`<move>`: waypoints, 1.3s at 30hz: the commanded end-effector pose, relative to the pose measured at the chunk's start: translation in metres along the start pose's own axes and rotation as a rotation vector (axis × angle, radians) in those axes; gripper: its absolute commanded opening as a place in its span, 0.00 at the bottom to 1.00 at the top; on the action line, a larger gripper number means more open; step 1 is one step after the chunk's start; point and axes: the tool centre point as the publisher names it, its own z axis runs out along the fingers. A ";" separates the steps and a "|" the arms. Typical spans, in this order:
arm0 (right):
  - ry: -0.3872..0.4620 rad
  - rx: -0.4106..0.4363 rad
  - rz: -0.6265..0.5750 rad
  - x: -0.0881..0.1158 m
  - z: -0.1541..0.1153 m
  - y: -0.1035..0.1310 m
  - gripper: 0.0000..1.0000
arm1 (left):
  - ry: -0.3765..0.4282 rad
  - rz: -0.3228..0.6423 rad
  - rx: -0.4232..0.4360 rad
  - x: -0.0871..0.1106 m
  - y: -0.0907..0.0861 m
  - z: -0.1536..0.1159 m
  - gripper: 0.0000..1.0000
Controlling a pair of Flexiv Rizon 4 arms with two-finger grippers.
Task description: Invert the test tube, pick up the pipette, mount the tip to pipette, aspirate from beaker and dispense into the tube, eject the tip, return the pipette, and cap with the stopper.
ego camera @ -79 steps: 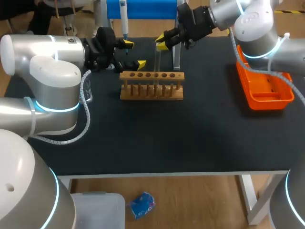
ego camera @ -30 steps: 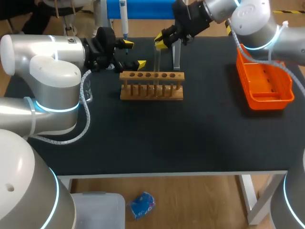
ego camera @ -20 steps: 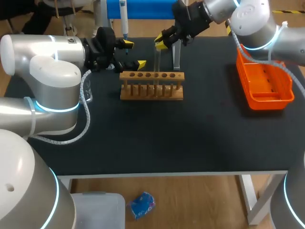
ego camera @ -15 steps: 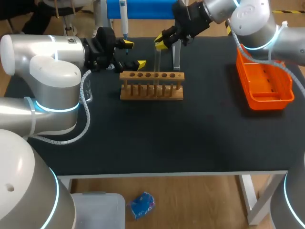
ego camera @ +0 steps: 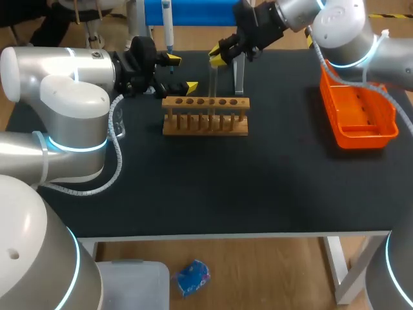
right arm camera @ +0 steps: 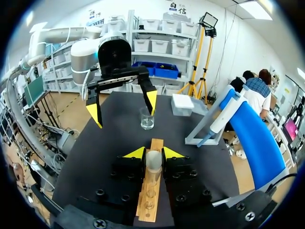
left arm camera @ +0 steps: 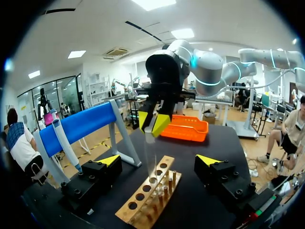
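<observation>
- The right gripper [ego camera: 218,57] is clamped on the upper end of a clear test tube [ego camera: 211,87], one yellow tip on each side.
- The tube hangs upright over the wooden test tube rack [ego camera: 205,117]. Its lower end reaches the row of holes, but whether it sits in a hole cannot be told.
- In the right wrist view the tube's [right arm camera: 153,163] round top fills the gap in that gripper [right arm camera: 153,153], with the rack [right arm camera: 147,202] running away beneath it.
- The left gripper [ego camera: 181,73] hangs near the rack's left end with its fingers spread wide and nothing between them.
- In the left wrist view that gripper [left arm camera: 159,161] looks along the rack [left arm camera: 143,202] at the tube [left arm camera: 151,160] and the right gripper [left arm camera: 153,125] above it.
- Just behind the rack stands the metal leg [ego camera: 239,74] of a stand, close to the tube and the right fingers.
- The stand's blue bar [left arm camera: 81,125] carries the pipette [ego camera: 167,26], which hangs at the table's far edge behind the left gripper.
- A glass beaker [right arm camera: 147,118] stands beyond the rack's far end, under the left gripper [right arm camera: 123,107], with a whitish box [right arm camera: 182,104] beside it.
- From the head view the beaker [ego camera: 119,124] is mostly hidden by the left arm.
- An orange tray [ego camera: 358,117] lies well apart at the table's right, partly under the right arm.
- Against 2.6 s ago, the right arm has drawn back toward the far edge, uncovering more of the tray. Its gripper sits slightly farther left but at the same height on the tube.
- Over the last second nothing visibly shifts, and the left arm has kept its place throughout.
</observation>
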 end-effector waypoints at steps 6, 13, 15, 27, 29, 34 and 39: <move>0.007 0.007 0.013 -0.002 0.004 -0.007 0.00 | 0.000 0.001 0.003 0.000 0.001 0.000 1.00; 0.011 0.005 0.023 -0.001 0.006 -0.010 0.00 | 0.000 0.001 0.003 0.000 0.001 0.000 1.00; 0.012 0.005 0.026 0.000 0.007 -0.012 0.00 | 0.000 0.001 0.003 0.000 0.001 0.000 1.00; 0.019 0.012 0.046 0.003 0.013 -0.022 0.00 | 0.000 0.001 0.003 0.000 0.001 0.000 1.00; 0.019 0.012 0.047 0.003 0.013 -0.022 0.00 | 0.000 0.001 0.003 0.000 0.001 0.000 1.00; 0.014 0.001 0.043 0.003 0.008 -0.018 1.00 | 0.000 0.001 0.003 0.000 0.001 0.000 1.00; -0.003 -0.026 0.038 0.002 0.000 -0.012 1.00 | 0.000 0.001 0.003 0.000 0.001 0.000 1.00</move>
